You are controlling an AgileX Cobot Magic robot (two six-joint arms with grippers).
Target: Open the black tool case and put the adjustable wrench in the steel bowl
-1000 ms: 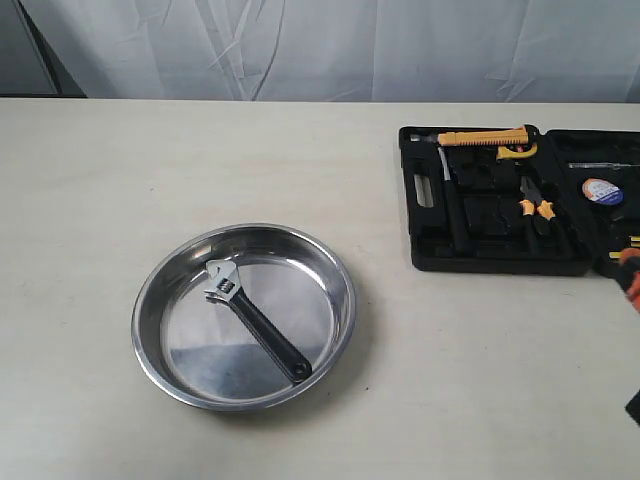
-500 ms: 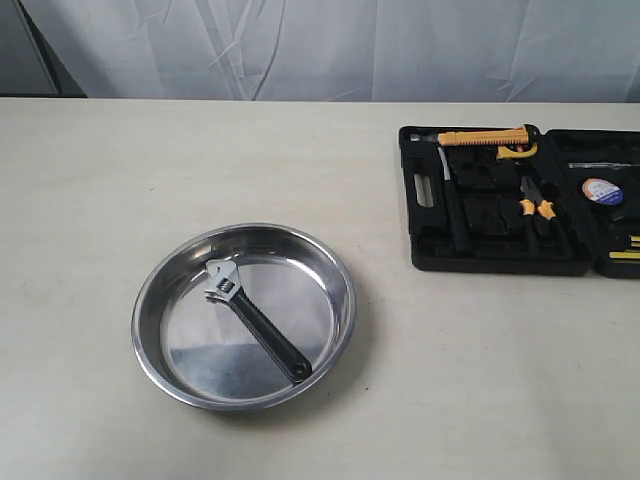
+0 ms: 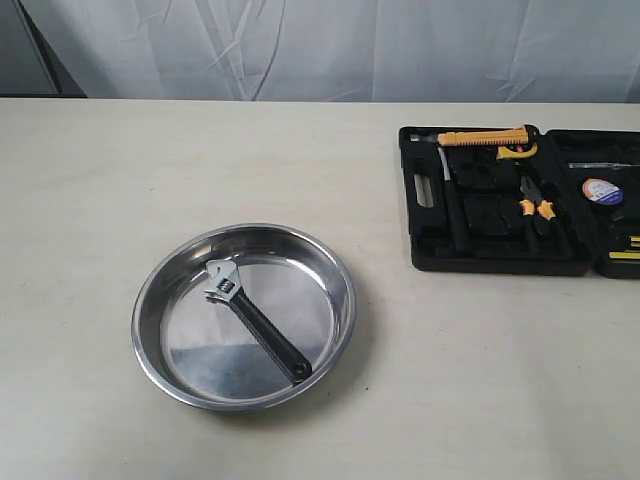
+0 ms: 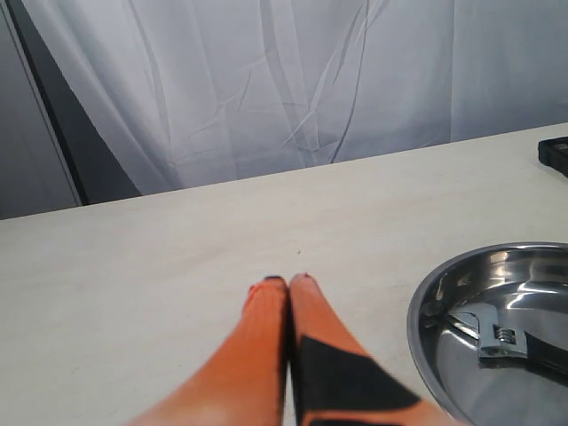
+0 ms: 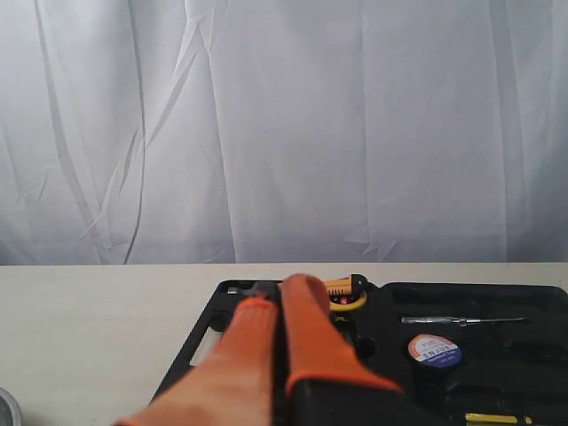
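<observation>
The adjustable wrench [image 3: 252, 319] lies diagonally in the steel bowl [image 3: 330, 255], silver head toward the back left, black handle toward the front right. The black tool case [image 3: 420, 225] lies open at the back right, its slots showing. Neither gripper shows in the exterior view. In the left wrist view my left gripper [image 4: 287, 281] is shut and empty above bare table, with the bowl [image 4: 426, 302] and wrench [image 4: 497, 335] off to one side. In the right wrist view my right gripper [image 5: 275, 293] is shut and empty, raised in front of the open case [image 5: 191, 355].
Inside the case sit a long orange-handled tool [image 3: 485, 138], orange-handled pliers [image 3: 537, 208] and a round tape roll [image 3: 602, 190]. A white curtain [image 3: 320, 45] hangs behind the beige table [image 3: 200, 160].
A second ago my right gripper's orange tip showed at the exterior view's right edge by the case; it has since drawn out of that view. Bowl, wrench and case have not moved.
</observation>
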